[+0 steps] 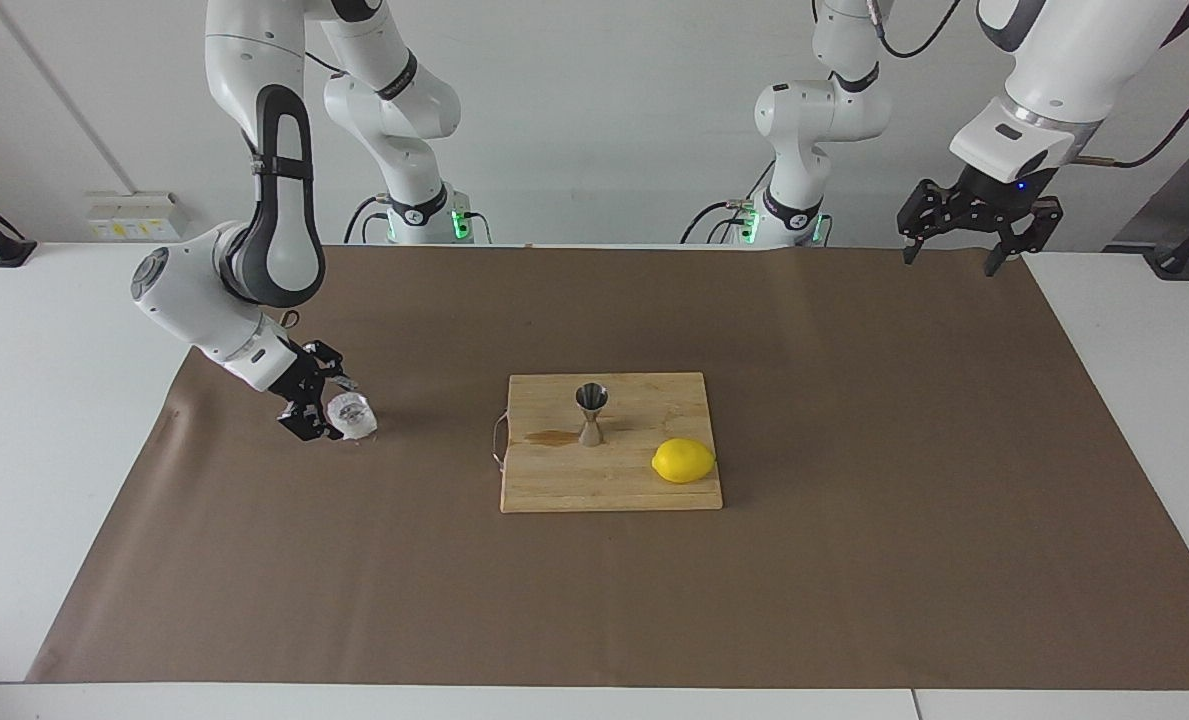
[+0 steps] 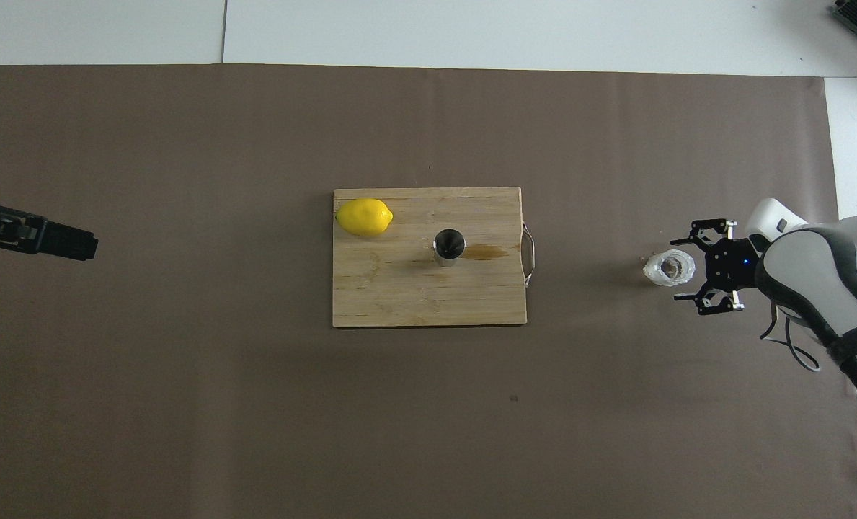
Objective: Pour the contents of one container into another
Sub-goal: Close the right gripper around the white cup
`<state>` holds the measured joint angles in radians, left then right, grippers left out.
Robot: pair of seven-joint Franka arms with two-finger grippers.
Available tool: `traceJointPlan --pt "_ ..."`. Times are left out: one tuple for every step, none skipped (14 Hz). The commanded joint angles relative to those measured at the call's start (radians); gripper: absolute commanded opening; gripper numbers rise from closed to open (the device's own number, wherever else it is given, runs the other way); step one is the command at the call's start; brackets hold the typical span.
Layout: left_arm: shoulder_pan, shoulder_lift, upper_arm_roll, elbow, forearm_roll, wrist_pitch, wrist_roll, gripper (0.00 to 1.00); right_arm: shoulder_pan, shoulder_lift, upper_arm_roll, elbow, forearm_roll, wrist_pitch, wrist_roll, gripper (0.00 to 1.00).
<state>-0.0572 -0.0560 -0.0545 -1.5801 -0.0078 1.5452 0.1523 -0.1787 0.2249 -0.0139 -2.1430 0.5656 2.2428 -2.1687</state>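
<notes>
The clear faceted glass cup [image 1: 352, 416] [image 2: 669, 267] stands upright on the brown paper toward the right arm's end of the table. My right gripper [image 1: 324, 408] [image 2: 681, 269] is low and open right beside it. Its fingertips reach to either side of the cup's edge, and no grip shows. The steel hourglass jigger [image 1: 591, 412] [image 2: 448, 246] stands upright in the middle of the wooden cutting board [image 1: 594, 485] [image 2: 399, 299]. My left gripper [image 1: 950, 258] [image 2: 68, 242] hangs open and empty, raised high over the left arm's end of the table.
A yellow lemon [image 1: 683, 461] [image 2: 364, 217] lies on the board's corner toward the left arm's end, farther from the robots than the jigger. A brownish wet stain [image 1: 552, 437] [image 2: 487, 251] marks the board beside the jigger. Brown paper [image 1: 854, 560] covers the table.
</notes>
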Motion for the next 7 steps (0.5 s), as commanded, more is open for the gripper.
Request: traceJointPlan --pt "0.008 -0.005 -0.007 -0.023 -0.017 -0.028 -0.083 1.0 -0.018 0.022 0.008 -0.011 0.072 0.021 -0.077 1.0" --pt "0.008 -0.016 -0.007 -0.037 -0.015 -0.027 -0.086 1.0 -0.022 0.025 0.008 -0.011 0.077 0.021 -0.08 1.0" --pt "0.008 -0.016 -0.005 -0.037 -0.015 -0.025 -0.085 1.0 -0.024 0.03 0.008 -0.011 0.083 0.02 -0.079 1.0" --pt "0.008 -0.016 -0.005 -0.038 -0.014 -0.016 -0.086 1.0 -0.027 0.036 0.008 -0.011 0.094 0.015 -0.079 1.0" --pt "0.004 -0.012 -0.007 -0.031 -0.009 -0.007 -0.095 1.0 -0.03 0.036 0.008 -0.011 0.1 0.014 -0.077 0.9" --pt "0.011 -0.005 -0.014 -0.023 -0.003 -0.008 -0.13 1.0 -0.031 0.036 0.008 -0.011 0.102 0.011 -0.077 0.78" --pt "0.019 -0.008 -0.018 -0.021 -0.004 -0.011 -0.157 1.0 -0.031 0.036 0.008 -0.011 0.102 0.009 -0.076 0.62"
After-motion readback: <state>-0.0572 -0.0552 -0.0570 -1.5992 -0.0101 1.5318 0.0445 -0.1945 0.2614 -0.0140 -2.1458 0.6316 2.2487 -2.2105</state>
